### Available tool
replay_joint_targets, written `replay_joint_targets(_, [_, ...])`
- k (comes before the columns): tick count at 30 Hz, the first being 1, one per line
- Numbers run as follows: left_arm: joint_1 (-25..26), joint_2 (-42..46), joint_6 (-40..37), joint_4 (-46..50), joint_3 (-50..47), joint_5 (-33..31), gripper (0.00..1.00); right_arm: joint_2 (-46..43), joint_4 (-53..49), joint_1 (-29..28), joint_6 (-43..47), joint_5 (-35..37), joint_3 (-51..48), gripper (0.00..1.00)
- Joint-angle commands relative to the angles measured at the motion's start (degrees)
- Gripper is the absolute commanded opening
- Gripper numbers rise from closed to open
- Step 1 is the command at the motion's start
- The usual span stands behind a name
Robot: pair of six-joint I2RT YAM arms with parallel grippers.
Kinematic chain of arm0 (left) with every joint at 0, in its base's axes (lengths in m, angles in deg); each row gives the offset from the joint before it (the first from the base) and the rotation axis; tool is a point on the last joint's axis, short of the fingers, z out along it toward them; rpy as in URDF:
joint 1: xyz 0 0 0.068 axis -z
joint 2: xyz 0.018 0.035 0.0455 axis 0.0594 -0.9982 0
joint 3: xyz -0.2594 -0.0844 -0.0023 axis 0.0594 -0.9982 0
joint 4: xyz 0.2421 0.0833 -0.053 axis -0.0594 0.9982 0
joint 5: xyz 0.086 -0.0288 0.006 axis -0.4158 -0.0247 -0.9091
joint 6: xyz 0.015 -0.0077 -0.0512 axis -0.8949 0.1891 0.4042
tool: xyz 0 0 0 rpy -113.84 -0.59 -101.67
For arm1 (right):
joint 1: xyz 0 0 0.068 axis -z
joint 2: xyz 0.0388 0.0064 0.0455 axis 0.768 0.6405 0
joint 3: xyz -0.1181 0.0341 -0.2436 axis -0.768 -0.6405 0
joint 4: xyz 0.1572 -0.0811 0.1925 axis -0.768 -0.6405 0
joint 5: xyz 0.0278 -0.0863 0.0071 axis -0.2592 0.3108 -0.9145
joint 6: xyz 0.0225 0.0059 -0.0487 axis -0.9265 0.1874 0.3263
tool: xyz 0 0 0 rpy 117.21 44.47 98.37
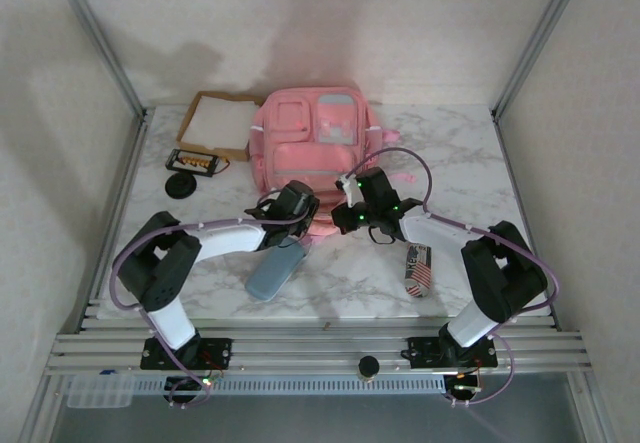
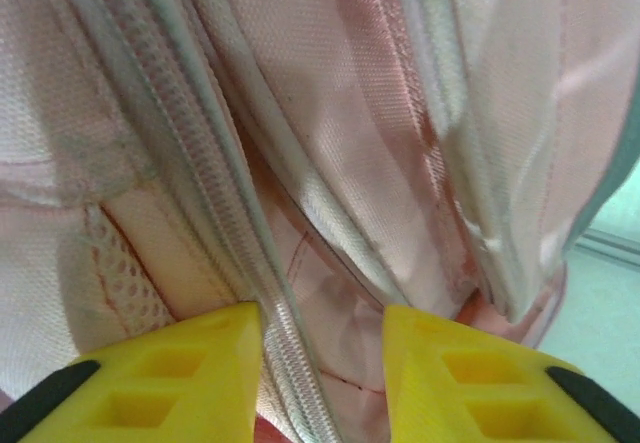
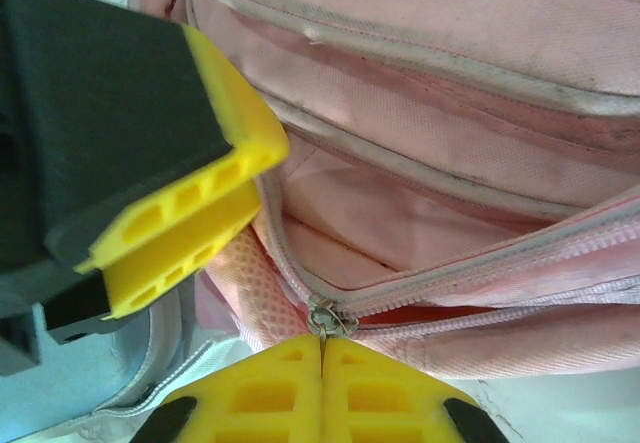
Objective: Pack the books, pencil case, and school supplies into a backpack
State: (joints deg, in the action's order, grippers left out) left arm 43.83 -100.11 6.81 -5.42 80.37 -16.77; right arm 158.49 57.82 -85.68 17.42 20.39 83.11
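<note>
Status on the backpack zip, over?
Right gripper shut on zipper pull. Left gripper part open astride zipper track of backpack. Blue pencil case on table, unpacked.

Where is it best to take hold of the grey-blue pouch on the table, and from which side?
Probably best to grip the grey-blue pouch across its narrow width near the middle, coming from above. It lies flat and long on the table, so its sides are free while its underside is not.
</note>
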Motion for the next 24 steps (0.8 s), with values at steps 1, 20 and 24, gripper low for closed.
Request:
replay_joint_targets(1, [1.0,-2.7,2.8,2.4,2.4,1.9,0.3,-1.6,-0.1,-0.5,-0.8,-0.9,0.4,0.0])
replay_joint_targets(20, [-3.1,6.1,-5.2,10.5,-3.3,-6.9,0.0,-3.2,-7.1,2.5,0.3,17.3,1.7,0.0])
replay_joint_targets(24, [-6.4,9.2,-7.9,10.7,-6.3,-7.0,0.0,-1.1,-8.7,4.6,-0.3,18.7,4.0,0.0])
